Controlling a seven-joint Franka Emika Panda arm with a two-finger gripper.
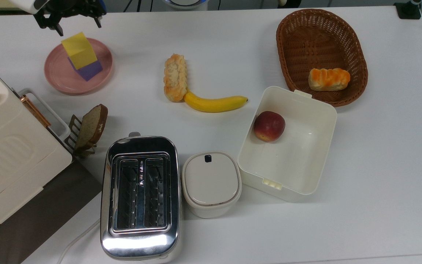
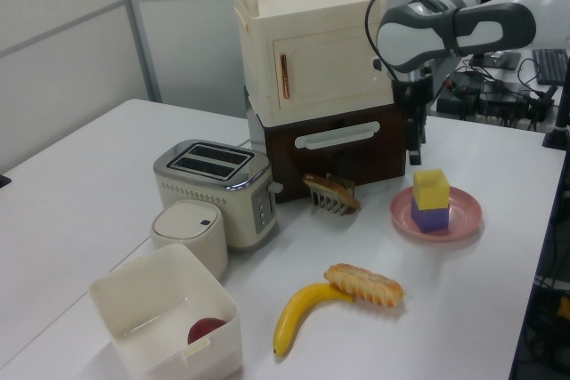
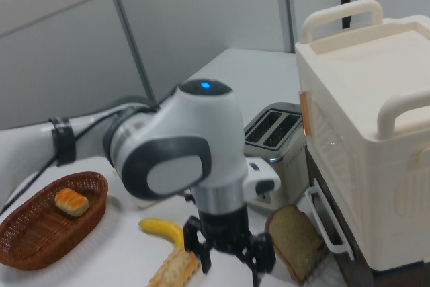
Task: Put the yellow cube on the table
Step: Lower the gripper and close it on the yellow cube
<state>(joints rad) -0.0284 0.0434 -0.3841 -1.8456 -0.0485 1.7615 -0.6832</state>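
Note:
The yellow cube [image 1: 80, 50] [image 2: 431, 189] sits on top of a purple cube [image 1: 91, 69] [image 2: 430, 217], and both stand on a round pink plate [image 1: 59, 79] [image 2: 463, 213] at the top view's upper left. My gripper [image 1: 76, 24] [image 2: 415, 147] [image 3: 230, 265] hovers just above and slightly behind the yellow cube. It is open, with its fingers spread wider than the cube and nothing between them. The white table [image 1: 379, 165] lies bare around the plate.
A bread roll [image 1: 175, 77] and a banana [image 1: 214, 103] lie mid-table. A wicker basket [image 1: 357, 55] holds a bun, and a cream tub [image 1: 306, 154] holds an apple. A toaster [image 1: 140, 196], a lidded pot [image 1: 211, 183], a toast slice [image 1: 92, 125] and a cream cabinet [image 1: 9, 157] stand nearby.

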